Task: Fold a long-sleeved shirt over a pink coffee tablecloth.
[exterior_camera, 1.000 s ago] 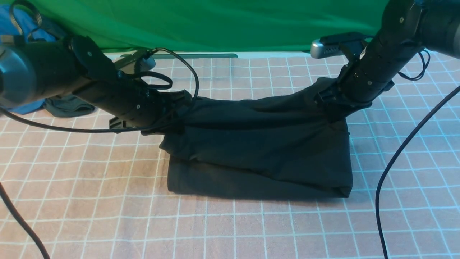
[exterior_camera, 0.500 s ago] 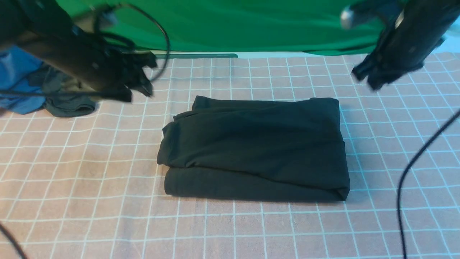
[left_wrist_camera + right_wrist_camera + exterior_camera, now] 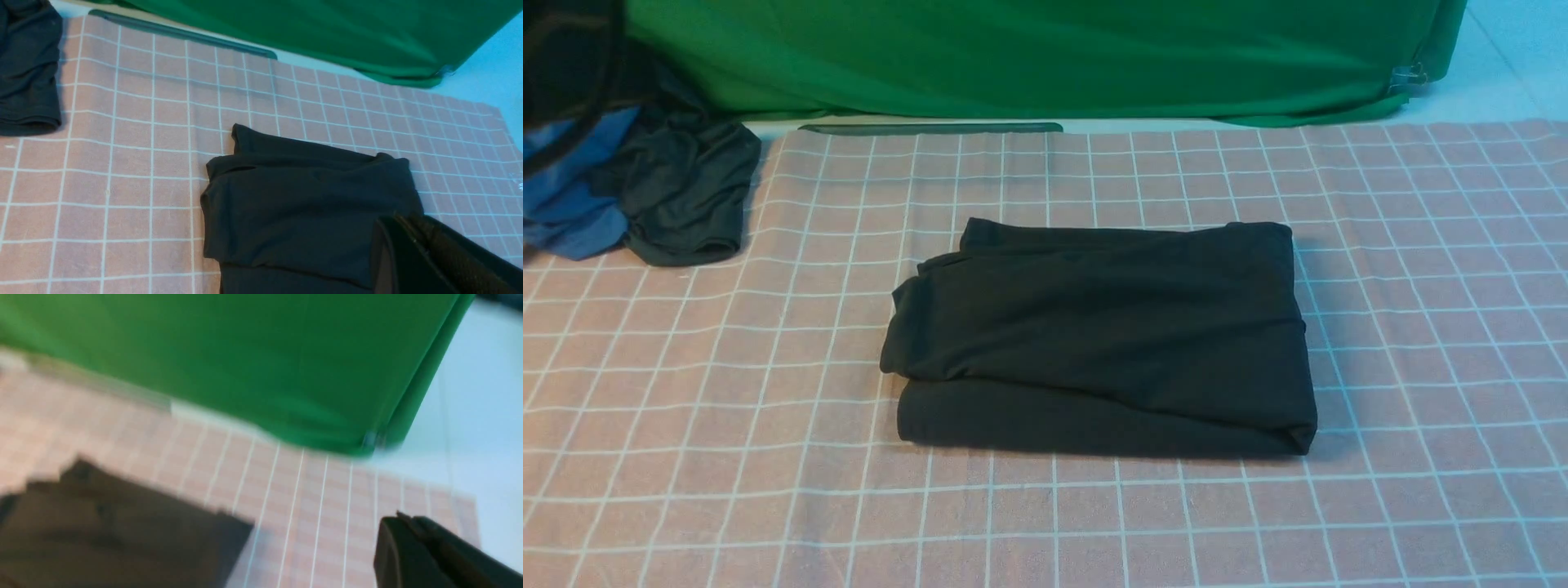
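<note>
The black long-sleeved shirt (image 3: 1098,335) lies folded into a flat rectangle in the middle of the pink coffee tablecloth (image 3: 727,384). No logo shows on it. My right arm is out of the front view; the left still shows at its top left corner. In the left wrist view my left gripper (image 3: 402,220) hangs well above the shirt (image 3: 306,204), jaws pressed together with nothing between them. In the blurred right wrist view my right gripper (image 3: 398,522) is also shut and empty, high over the cloth (image 3: 327,498) beside the shirt's corner (image 3: 122,522).
A dark grey-black garment (image 3: 686,192) bunched with a blue one (image 3: 568,192) lies at the cloth's far left corner. A bright green cloth (image 3: 1029,53) hangs across the back. Pale bare surface (image 3: 1511,57) shows at the far right.
Both grippers let go of the shirt's far edge, rose and pulled back, then shut empty. The shirt settled into its folded rectangle.
</note>
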